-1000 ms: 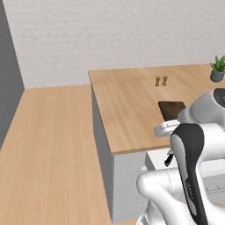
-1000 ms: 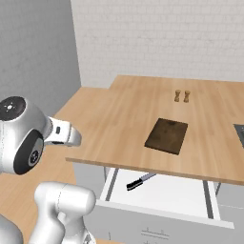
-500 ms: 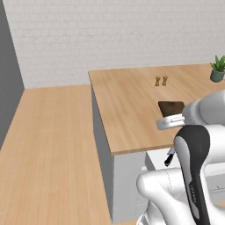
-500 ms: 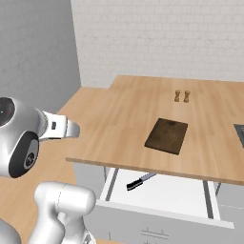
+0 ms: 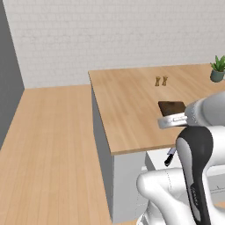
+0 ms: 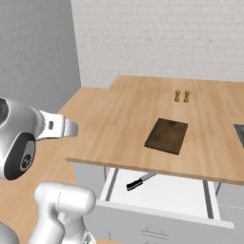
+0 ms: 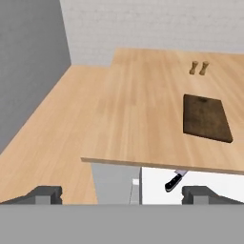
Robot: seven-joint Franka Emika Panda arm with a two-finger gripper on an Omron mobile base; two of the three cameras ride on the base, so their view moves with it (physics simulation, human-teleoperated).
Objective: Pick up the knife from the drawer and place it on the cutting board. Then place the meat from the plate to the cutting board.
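The white drawer (image 6: 157,195) stands pulled out under the counter edge. The knife (image 6: 139,181) lies in its left part, black handle outward and blade partly under the countertop; the knife (image 7: 173,181) also shows low in the hand view, and its handle (image 5: 169,157) in the left base view. The dark brown cutting board (image 6: 167,136) lies bare on the counter above the drawer. My gripper (image 7: 125,194) is open with nothing in it, hanging high and back from the counter's front corner, left of the drawer. The meat and the plate are out of view.
Two small wooden shakers (image 6: 182,96) stand on the counter behind the board. A potted plant (image 5: 217,70) sits at the far right. A dark sink edge (image 6: 239,131) lies right of the board. Open wooden floor (image 5: 52,145) stretches to the left.
The hand has lifted slightly and the arm's upper links have shifted. Knife, board and drawer have not moved, and the gripper stays open.
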